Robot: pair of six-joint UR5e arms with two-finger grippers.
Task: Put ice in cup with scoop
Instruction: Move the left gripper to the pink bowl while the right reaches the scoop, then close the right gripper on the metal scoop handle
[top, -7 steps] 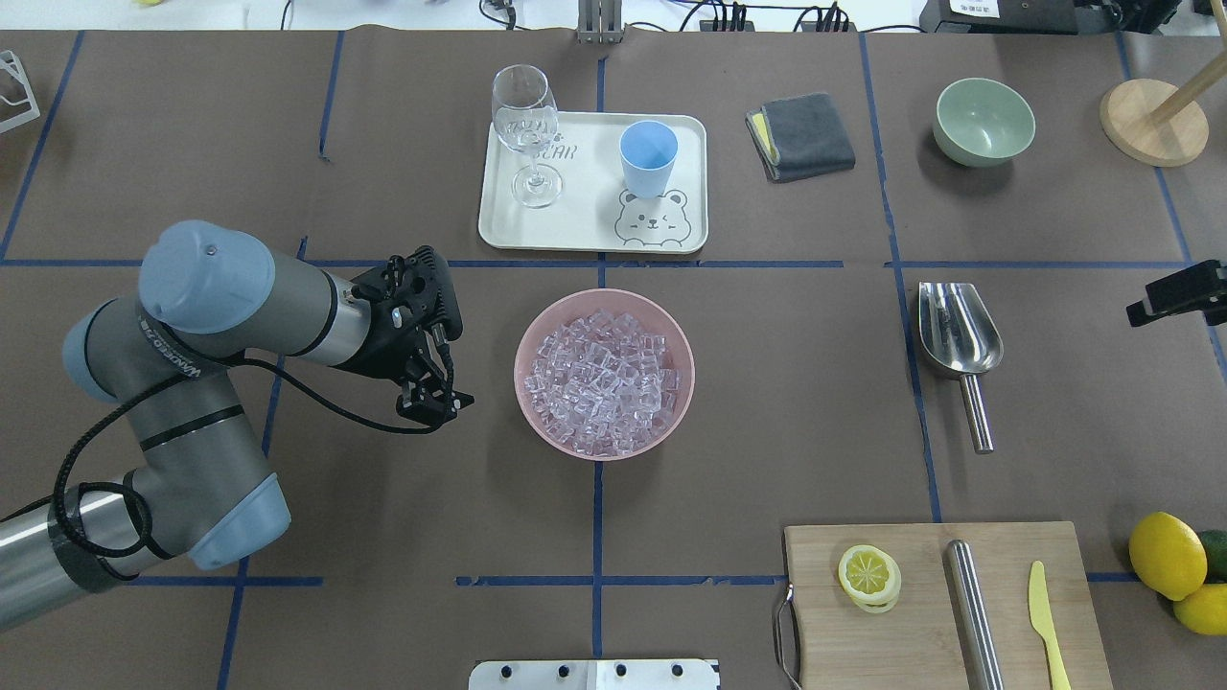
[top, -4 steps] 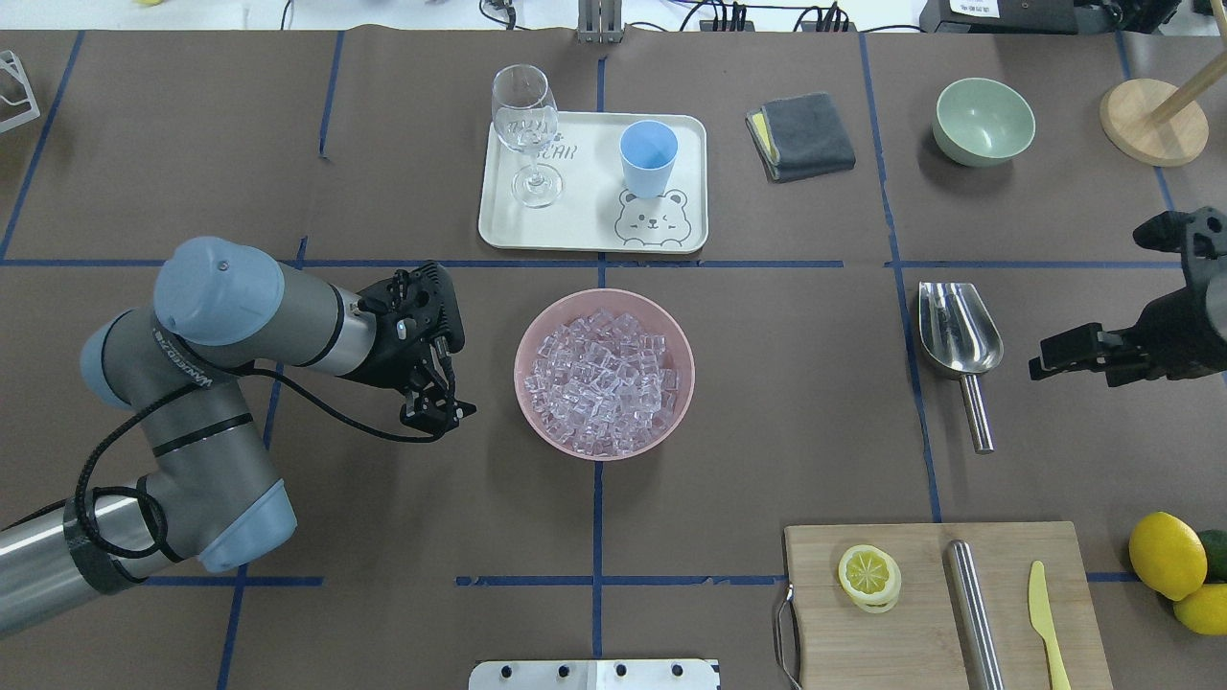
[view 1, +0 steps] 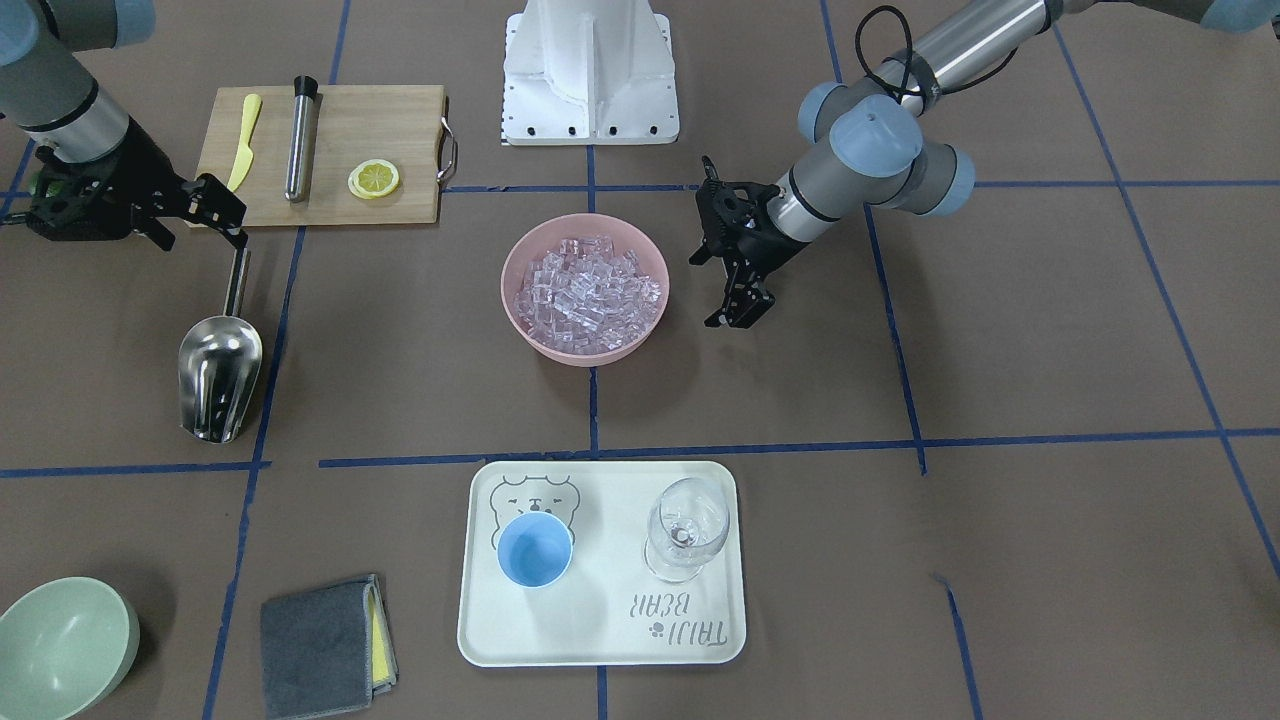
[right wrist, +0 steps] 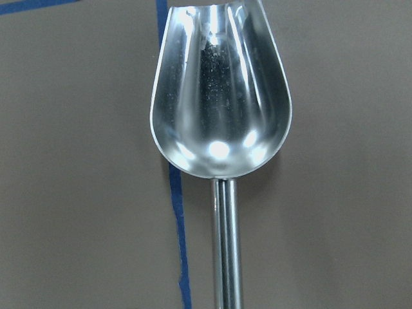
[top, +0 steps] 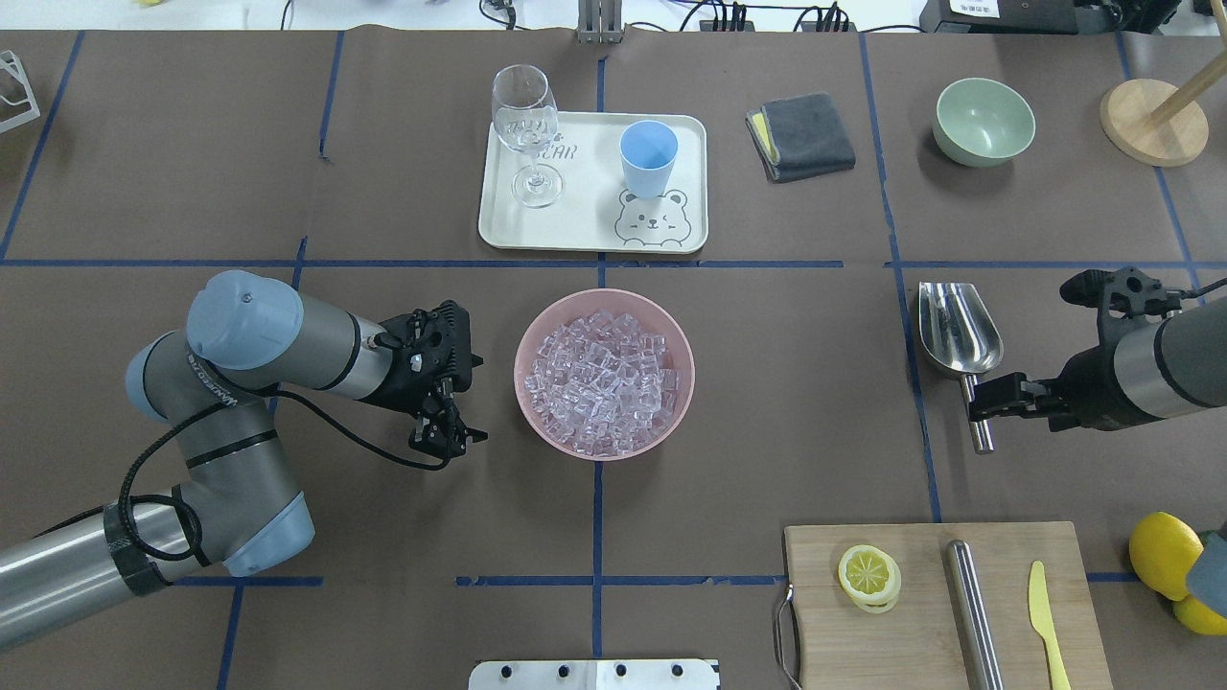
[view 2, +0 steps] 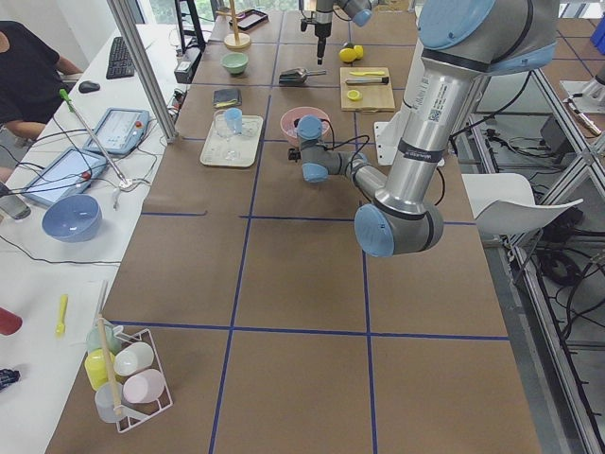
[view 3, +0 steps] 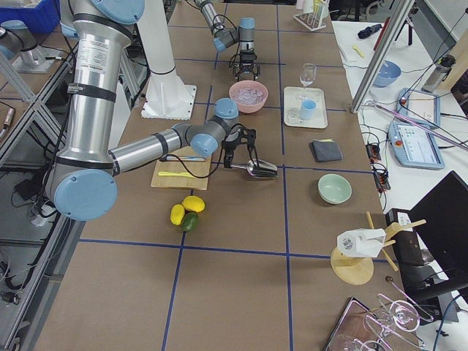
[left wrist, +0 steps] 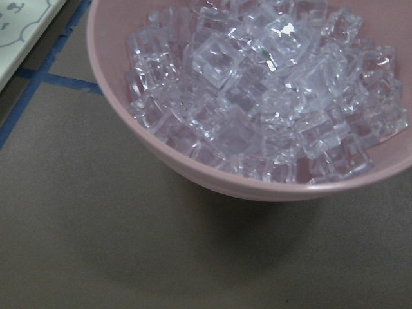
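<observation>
Your right hand (top: 987,401) is hanging spread apart over the handle of the scoop (top: 959,331), gripping nothing. Your left hand (top: 446,441) is hovering likewise parted and empty, left of the ice (top: 604,379).

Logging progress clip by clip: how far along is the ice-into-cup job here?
Done: nothing yet. The cup is empty, and the ice all sits in the pink bowl. In hand: the right hand is open at the handle of the scoop, which lies on the table with its trough empty. The left hand hangs open beside the bowl. Left: grasp, scoop, carry, pour.
</observation>
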